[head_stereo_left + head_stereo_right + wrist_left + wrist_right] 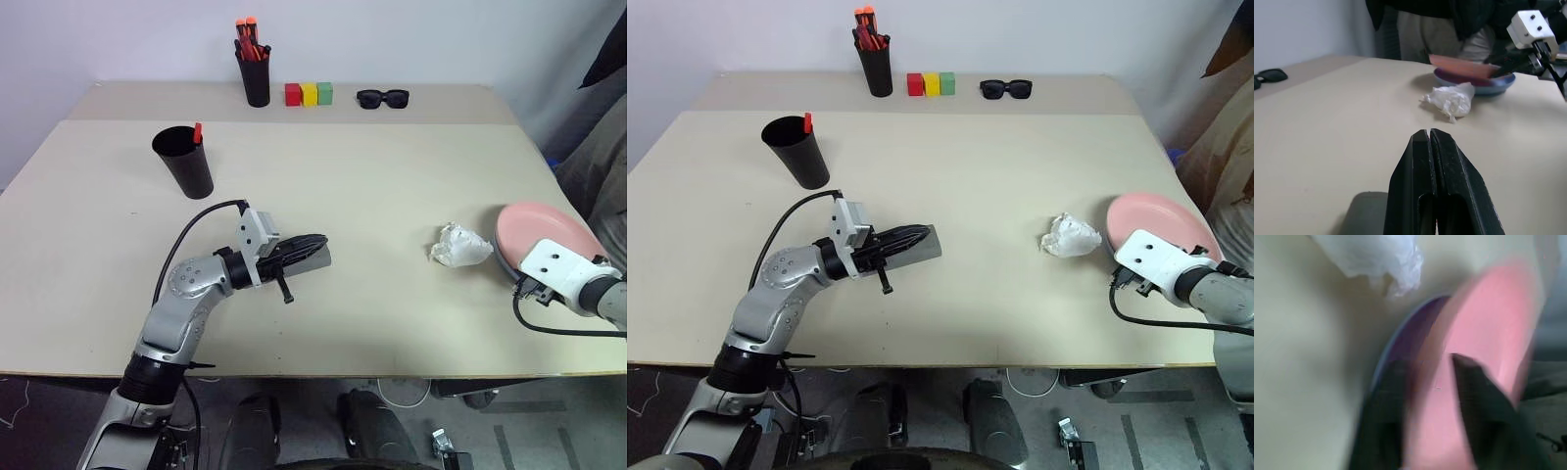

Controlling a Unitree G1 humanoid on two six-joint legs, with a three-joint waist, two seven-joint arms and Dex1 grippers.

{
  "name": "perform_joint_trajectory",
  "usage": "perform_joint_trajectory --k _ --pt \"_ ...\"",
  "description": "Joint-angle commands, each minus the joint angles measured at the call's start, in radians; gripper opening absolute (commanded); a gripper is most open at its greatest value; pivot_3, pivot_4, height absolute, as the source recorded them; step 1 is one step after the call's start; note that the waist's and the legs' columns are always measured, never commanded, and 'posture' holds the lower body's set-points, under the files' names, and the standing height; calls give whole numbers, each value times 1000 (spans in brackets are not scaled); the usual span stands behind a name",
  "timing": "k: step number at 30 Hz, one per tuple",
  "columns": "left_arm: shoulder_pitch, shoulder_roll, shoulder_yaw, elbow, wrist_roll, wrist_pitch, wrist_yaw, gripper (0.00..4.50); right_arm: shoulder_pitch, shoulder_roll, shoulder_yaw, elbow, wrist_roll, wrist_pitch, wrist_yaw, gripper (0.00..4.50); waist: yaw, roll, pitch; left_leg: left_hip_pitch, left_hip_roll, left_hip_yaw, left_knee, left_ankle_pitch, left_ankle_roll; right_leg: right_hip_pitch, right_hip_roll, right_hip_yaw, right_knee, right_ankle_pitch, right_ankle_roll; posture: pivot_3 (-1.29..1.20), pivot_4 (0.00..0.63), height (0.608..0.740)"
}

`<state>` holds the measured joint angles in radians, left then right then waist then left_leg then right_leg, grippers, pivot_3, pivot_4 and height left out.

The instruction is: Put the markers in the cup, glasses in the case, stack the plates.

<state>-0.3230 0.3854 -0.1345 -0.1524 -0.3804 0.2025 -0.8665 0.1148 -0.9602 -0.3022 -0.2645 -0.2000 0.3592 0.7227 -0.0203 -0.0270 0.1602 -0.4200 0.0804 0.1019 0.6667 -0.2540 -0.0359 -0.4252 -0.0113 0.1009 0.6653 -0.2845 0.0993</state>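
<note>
Left hand point(1429, 139) level over bench point(372, 176), fingers pressed together, empty, above grey case point(918, 245). Right hand point(1430, 369) parted, tilted down, rim of pink plate point(544, 233) between fingers, plate tipped up over blue plate point(1476, 85).

The bench point(372, 176) had a smooth, matt beige top, like laminate. At upper left the cup point(184, 161) looked like matt black plastic. The pink plate point(541, 232) at right edge was smooth plastic with a soft sheen, over a blue plate point(1476, 86) of like finish. Beside them lay crumpled white paper point(458, 245), rough and creased. The left tool point(1436, 147) had matt black plastic fingers; its arm was brushed silvery metal.
</note>
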Motion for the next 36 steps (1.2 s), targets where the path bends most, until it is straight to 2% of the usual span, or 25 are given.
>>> perform_joint_trajectory --k 1,2,7,9,14,16,19,21,25,32,36 --pt "10 -2 13 -23 1 -30 0 0 -32 -21 -29 -38 19 -12 5 3601 2 0 0 0 0 0 0 0 0 0 0 0 0 0 0 0 150 722" --pt "18 0 15 -28 1 -30 3 0 -51 -17 -28 -41 36 -16 12 4081 2 0 0 0 0 0 0 0 0 0 0 0 0 0 0 0 150 722" --pt "59 13 25 -60 3 -27 22 0 -114 1 -9 -64 152 -52 82 4081 2 0 0 0 0 0 0 0 0 0 0 0 0 0 0 0 150 722" --pt "73 18 29 -86 -2 -14 37 0 -124 9 39 -74 166 -74 100 4081 5 0 0 0 0 -1 0 0 0 0 0 0 0 0 0 0 150 722" --pt "79 23 32 -125 -6 13 70 0 -182 60 186 -28 99 -108 45 4081 4 -1 0 0 0 0 0 0 0 1 0 0 0 0 -1 0 150 722" --pt "82 25 36 -144 -7 25 85 0 -204 69 247 39 18 -154 -16 4081 5 -1 0 0 0 0 0 0 0 1 0 0 0 0 -1 0 150 722" --pt "86 31 42 -165 -9 39 101 0 -235 90 281 105 -24 -147 -68 3225 5 -1 0 0 0 0 0 0 0 1 0 0 0 -1 -2 0 150 722" --pt "87 34 43 -173 -11 46 108 0 -235 83 296 118 -38 -160 -67 2326 6 -1 0 0 0 0 0 0 0 0 0 0 0 -1 -2 0 150 722" --pt "84 32 45 -179 -11 57 116 0 -244 102 280 118 -31 -164 -92 134 5 -1 0 0 0 0 0 0 0 1 0 0 0 -1 -1 0 150 722" --pt "63 19 35 -136 -16 47 94 0 -276 102 160 105 -87 -58 -237 51 7 -1 0 0 0 0 0 0 0 1 0 0 0 -1 -1 0 150 722" --pt "22 -8 19 -73 -5 19 71 0 -220 64 102 131 -170 24 -305 51 10 -1 0 0 -1 0 0 0 0 1 -1 0 0 -1 -2 0 150 722"
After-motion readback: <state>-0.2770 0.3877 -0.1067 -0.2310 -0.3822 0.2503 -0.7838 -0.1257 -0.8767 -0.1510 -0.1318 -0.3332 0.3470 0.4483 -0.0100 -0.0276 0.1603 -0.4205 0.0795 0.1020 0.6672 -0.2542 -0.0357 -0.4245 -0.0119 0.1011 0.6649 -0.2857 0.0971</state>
